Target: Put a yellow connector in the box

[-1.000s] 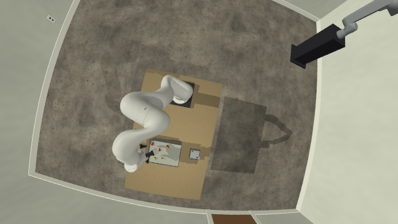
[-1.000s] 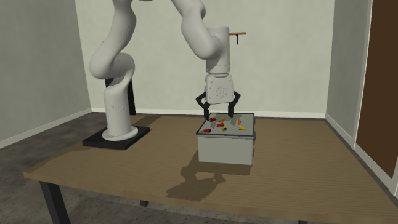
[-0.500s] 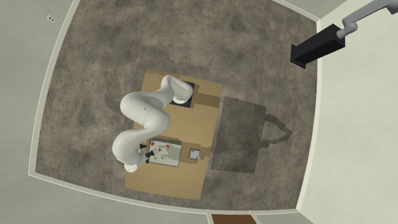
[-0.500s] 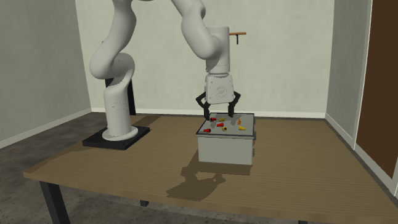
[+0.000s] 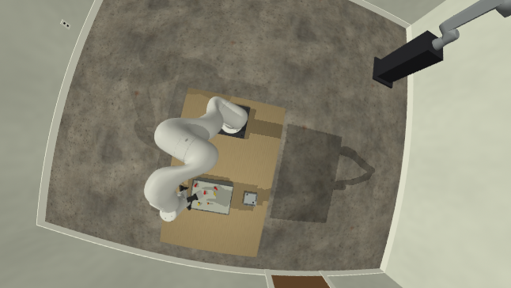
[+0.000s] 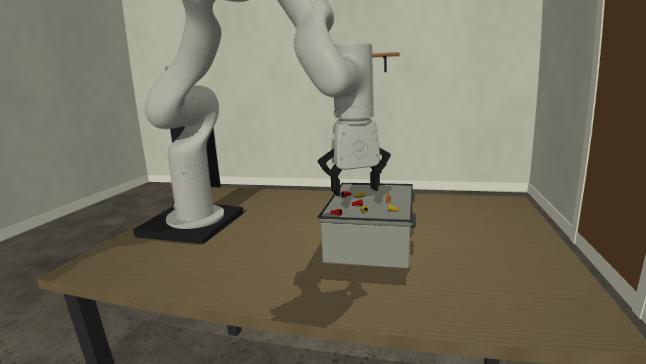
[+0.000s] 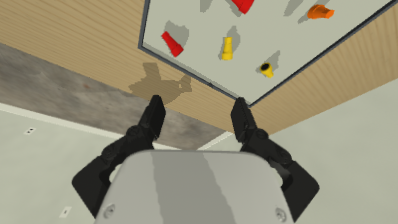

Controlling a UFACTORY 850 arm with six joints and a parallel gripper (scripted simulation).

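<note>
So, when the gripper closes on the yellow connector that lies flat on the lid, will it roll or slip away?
The yellow connector is tapered and lies on its side, so it would probably roll in a curve if nudged. The lid looks smooth, so it may slide too. It seems small and rigid, likely light; the open gripper spans it easily, but tapered sides might squirt out.

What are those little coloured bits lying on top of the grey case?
On the grey tool case's lid lie small cone-shaped connectors: red, yellow and orange. The open black gripper hangs by the near edge, holding nothing, and may hide more.
</note>
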